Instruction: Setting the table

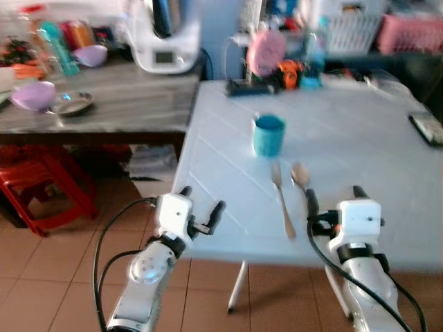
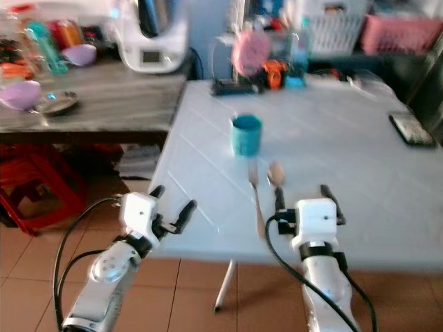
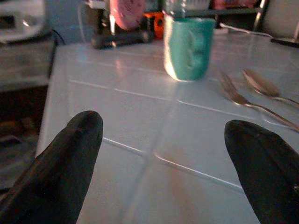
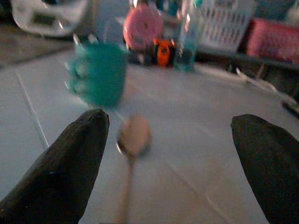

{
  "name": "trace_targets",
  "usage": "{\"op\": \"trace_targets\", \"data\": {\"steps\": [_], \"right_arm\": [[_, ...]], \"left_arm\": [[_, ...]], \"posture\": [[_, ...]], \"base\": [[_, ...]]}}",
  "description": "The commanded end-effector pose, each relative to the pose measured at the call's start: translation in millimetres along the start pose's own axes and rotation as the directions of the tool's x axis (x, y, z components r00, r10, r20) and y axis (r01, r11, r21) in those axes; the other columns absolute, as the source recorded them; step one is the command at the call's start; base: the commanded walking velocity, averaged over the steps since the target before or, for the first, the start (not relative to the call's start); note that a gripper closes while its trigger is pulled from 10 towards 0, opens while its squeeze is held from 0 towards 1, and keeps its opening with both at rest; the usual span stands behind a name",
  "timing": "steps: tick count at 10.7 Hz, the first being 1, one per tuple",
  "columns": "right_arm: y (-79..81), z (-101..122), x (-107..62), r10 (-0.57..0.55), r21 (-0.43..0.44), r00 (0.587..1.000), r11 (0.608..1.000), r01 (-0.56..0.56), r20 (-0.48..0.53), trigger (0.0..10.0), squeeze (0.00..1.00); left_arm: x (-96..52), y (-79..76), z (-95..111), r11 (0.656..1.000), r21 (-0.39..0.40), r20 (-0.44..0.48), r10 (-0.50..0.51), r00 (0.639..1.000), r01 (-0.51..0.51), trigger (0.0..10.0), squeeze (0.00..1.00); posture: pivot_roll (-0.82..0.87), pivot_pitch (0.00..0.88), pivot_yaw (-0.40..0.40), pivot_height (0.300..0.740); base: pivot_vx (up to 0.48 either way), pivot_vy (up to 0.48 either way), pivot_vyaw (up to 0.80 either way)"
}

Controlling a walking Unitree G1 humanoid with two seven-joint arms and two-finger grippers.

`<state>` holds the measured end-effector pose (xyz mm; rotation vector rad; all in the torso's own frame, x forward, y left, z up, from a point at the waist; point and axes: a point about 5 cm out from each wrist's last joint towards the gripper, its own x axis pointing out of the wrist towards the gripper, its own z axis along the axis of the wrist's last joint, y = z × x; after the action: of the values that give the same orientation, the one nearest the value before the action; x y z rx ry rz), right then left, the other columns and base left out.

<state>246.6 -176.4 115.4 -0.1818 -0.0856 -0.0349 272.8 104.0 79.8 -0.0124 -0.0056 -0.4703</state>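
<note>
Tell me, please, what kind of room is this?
Probably a home kitchen or dining area. A white table holds a teal cup, a fork and a spoon; a counter beside it carries bowls and a kitchen appliance.

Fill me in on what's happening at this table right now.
The robot stands at the near edge of a white table, setting it. A teal cup stands on the table, with a fork and a spoon lying side by side just in front of it. The right gripper is open, hovering low over the spoon's handle end. The left gripper is also open and empty, held at the table's near left edge. Nothing is being held at this moment.
</note>
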Motion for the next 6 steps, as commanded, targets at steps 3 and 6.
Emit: {"op": "trace_targets", "data": {"steps": [3, 6], "right_arm": [[6.5, 3, 2.0, 0.025, 0.023, 1.000, 0.999, -0.025, 0.010, 10.0, 0.00], [2.1, -2, 7.4, 0.017, 0.041, 0.999, 0.999, -0.015, -0.037, 10.0, 0.00]], "left_arm": [[-12.3, 7.1, -2, 0.999, 0.040, 0.002, -0.030, 1.000, 0.029, 10.0, 0.00], [-24.1, 2.4, -2, 0.975, -0.062, -0.034, -0.215, 0.976, 0.212, 10.0, 0.00]], "posture": [[0.03, 0.000, 0.050, 0.740], [0.04, 0.004, 0.041, 0.740]], "base": [[0.000, 0.000, 0.00], [0.000, 0.000, 0.00]]}}
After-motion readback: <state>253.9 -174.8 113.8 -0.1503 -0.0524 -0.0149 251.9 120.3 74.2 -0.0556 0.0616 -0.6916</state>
